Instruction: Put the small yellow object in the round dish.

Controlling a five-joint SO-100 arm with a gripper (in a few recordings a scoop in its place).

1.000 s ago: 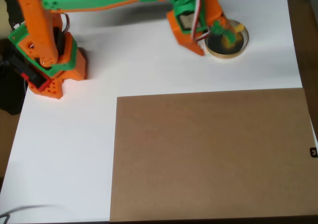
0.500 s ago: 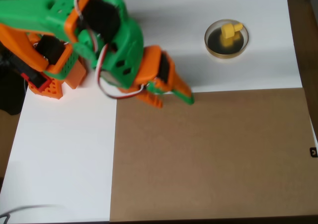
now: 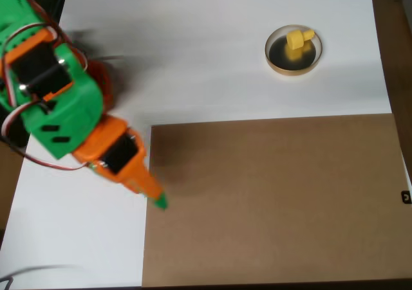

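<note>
White covers most of the surface (image 3: 212, 78) in the overhead view, with a large brown board (image 3: 270, 200) lying on its lower right part. Dark floor or furniture shows along the right edge and at the top left, too cut off to make out. Green and orange, the arm (image 3: 58, 110) enters from the left edge, its upper part cropped and slightly blurred. Its end effector (image 3: 154, 197) tapers to a green tip at the board's left edge; the fingers are part open with nothing between them, though the angle hides the gap. Well apart from it, far up and to the right, sits the round dish (image 3: 293, 50). The small yellow object (image 3: 298, 38) rests inside, its stem pointing right toward the rim.
</note>
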